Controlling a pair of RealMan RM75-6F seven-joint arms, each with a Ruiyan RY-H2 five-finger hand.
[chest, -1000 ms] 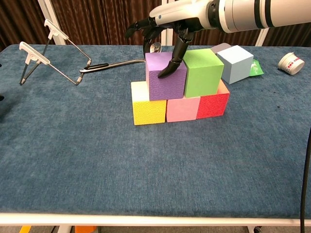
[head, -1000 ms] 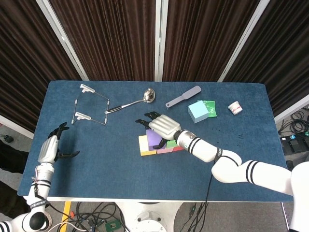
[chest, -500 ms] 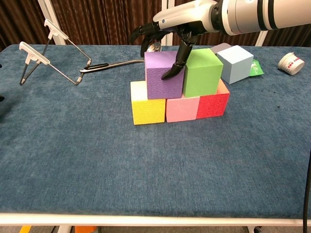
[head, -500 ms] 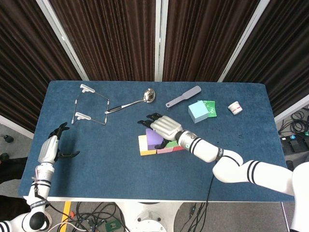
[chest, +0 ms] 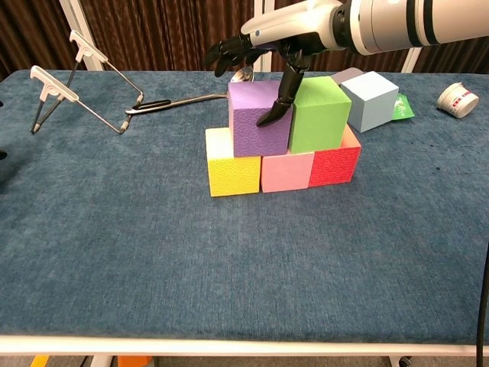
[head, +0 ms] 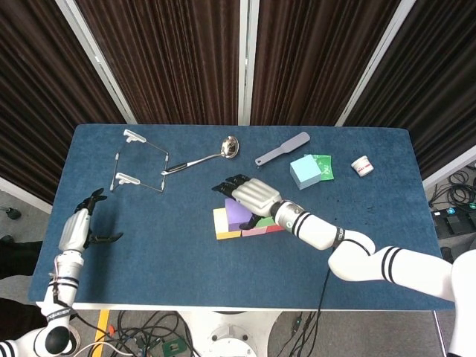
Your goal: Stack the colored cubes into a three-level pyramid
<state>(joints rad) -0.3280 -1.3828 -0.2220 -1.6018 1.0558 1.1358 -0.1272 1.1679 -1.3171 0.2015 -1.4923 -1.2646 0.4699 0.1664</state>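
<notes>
While the head view puts my right hand (head: 253, 195) over the purple cube (head: 237, 213) with my left hand (head: 76, 229) spread idle just inside the table's edge, the chest view shows its thumb against that cube's front, fingers (chest: 229, 52) splayed behind, atop the yellow cube (chest: 234, 174) and pink cube (chest: 287, 171), beside the green cube (chest: 319, 115).

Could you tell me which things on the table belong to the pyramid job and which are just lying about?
Job: yellow cube, pink cube, red cube, purple cube, green cube, light blue cube.

Lying about: ladle, wire rack, grey spatula, white cup, green packet.
</notes>
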